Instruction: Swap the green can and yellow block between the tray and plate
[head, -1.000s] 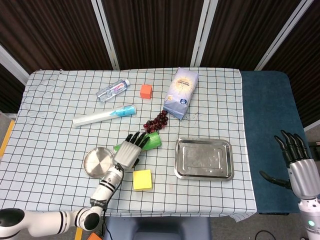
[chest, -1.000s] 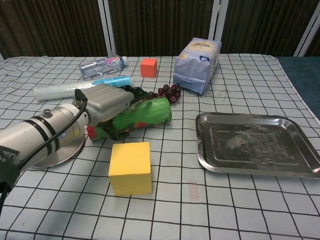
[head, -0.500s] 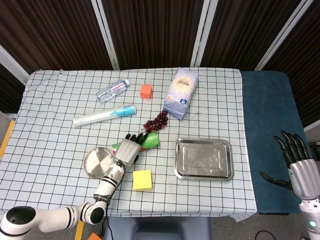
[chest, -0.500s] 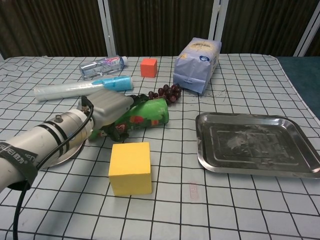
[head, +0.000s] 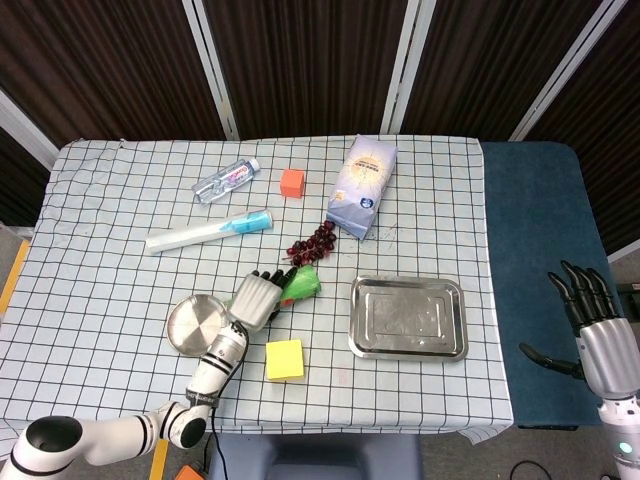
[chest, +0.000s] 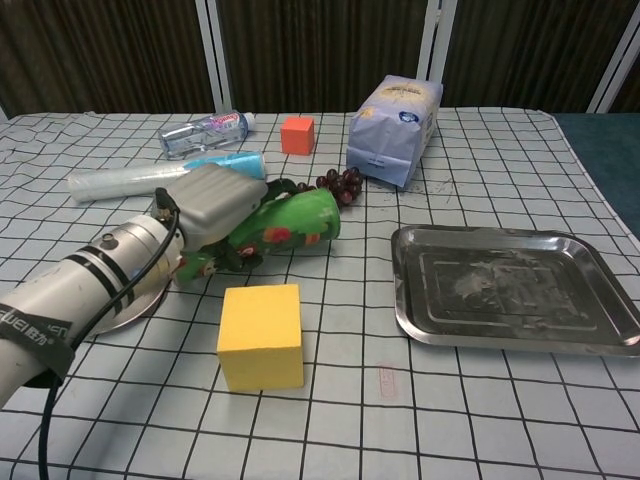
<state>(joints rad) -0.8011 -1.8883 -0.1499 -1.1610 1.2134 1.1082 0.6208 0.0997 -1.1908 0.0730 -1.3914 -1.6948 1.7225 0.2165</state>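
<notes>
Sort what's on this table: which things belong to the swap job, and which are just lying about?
Job:
green can, lying on its side, gripped by the left hand
yellow block
tray
round plate

Lying about:
orange cube
water bottle
grapes
paper bag
blue-tipped tube

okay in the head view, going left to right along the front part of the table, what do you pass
Round plate → left hand gripping the green can → yellow block → steel tray.
</notes>
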